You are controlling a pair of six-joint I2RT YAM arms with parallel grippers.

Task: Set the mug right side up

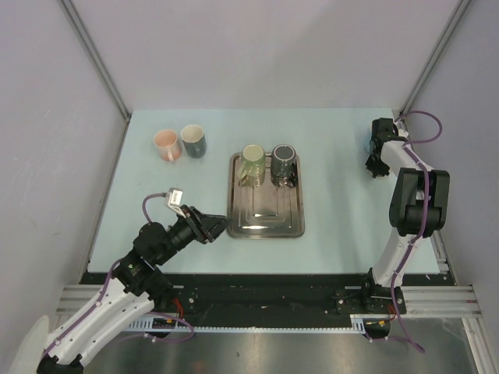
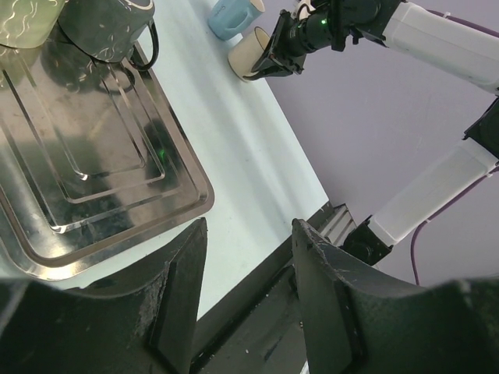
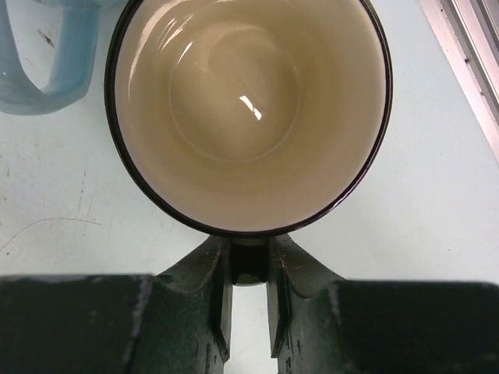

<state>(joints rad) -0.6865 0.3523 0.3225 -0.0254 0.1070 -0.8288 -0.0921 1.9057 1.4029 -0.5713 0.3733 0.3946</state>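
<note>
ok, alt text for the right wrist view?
The right gripper pinches the handle of a dark-rimmed mug with a glossy cream inside, its mouth facing the camera. Part of a pale blue mug shows at upper left.

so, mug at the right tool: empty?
Empty: mug shows bare, glossy cream interior in right wrist view; right tool pinches its handle.

Pale green table (image 1: 335,226). Carries a steel tray (image 1: 265,222) just ahead of the left claw (image 1: 221,226), with a pink mug (image 1: 166,143) and a grey-blue mug (image 1: 192,140) well beyond it to the left. Also bears a cream-lined mug (image 3: 249,109), upright at the right claw's (image 3: 249,269) tips, with a light-blue mug (image 3: 78,47) just beside.
</note>
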